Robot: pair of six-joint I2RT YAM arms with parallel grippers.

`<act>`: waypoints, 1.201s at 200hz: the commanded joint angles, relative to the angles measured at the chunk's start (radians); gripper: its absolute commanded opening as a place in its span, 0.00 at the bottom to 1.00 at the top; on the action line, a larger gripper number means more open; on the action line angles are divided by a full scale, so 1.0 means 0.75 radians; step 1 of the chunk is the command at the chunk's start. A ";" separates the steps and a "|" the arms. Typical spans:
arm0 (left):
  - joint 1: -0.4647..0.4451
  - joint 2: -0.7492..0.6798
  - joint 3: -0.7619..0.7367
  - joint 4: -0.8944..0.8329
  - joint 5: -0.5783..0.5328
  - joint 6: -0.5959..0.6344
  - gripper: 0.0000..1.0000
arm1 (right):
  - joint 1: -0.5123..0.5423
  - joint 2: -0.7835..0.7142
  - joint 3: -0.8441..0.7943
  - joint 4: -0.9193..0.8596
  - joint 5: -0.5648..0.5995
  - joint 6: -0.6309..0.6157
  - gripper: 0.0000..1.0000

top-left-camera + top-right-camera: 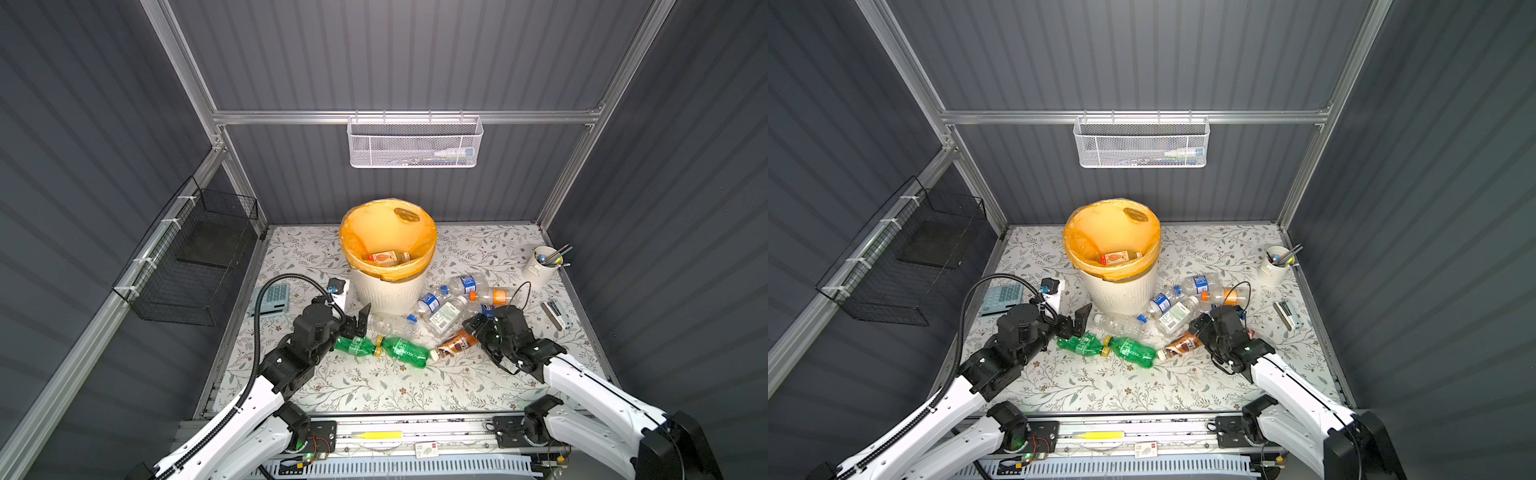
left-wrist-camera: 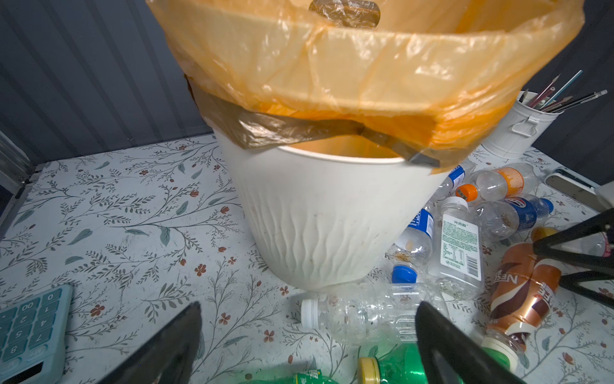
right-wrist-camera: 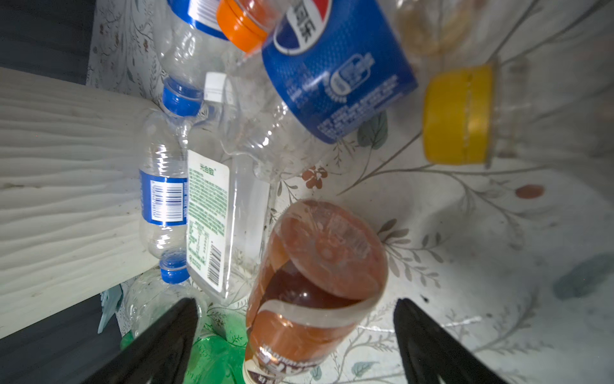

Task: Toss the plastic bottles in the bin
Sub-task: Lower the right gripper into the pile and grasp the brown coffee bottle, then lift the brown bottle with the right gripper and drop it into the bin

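While my right gripper (image 3: 294, 301) straddles the brown Nescafe bottle (image 3: 319, 259), jaws wide, holding nothing, I reckon its round base could squirt out when pinched; left gripper (image 1: 360, 321) open, empty.

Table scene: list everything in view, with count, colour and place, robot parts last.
table: one, floral-patterned, underneath.
bin: one, cream-white, orange bag, rear middle.
bottle in bin: one, orange-labelled.
green bottles: two, caps together, before bin.
brown bottle: one, beside them.
clear bottles: about seven, mixed caps, right of bin.
pen cup: one, white, right rear.
calculator: one, pale blue, left.
mesh basket: one, white, back rail.
wire basket: one, black, left wall.
left gripper: black, open, empty, near bin.
right gripper: black, open astride brown bottle.
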 commanded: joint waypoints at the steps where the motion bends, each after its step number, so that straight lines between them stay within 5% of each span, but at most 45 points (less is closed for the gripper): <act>1: -0.006 -0.026 -0.016 -0.008 -0.019 0.013 1.00 | 0.008 0.034 -0.026 0.060 -0.020 0.026 0.92; 46: -0.006 -0.046 -0.026 -0.014 -0.036 0.004 1.00 | 0.019 0.135 -0.063 0.146 -0.051 0.050 0.89; 97: -0.006 -0.053 -0.032 -0.024 -0.044 -0.002 1.00 | 0.021 0.165 -0.102 0.183 -0.046 0.047 0.74; 174: -0.005 -0.073 -0.038 -0.028 -0.060 -0.035 1.00 | 0.020 -0.040 -0.116 0.106 0.041 0.018 0.55; 210: -0.005 -0.095 -0.072 -0.014 -0.164 -0.117 1.00 | 0.019 -0.288 0.041 -0.073 0.187 -0.184 0.52; 240: -0.005 -0.108 -0.109 -0.034 -0.282 -0.213 1.00 | -0.019 -0.462 0.381 -0.146 0.430 -0.551 0.53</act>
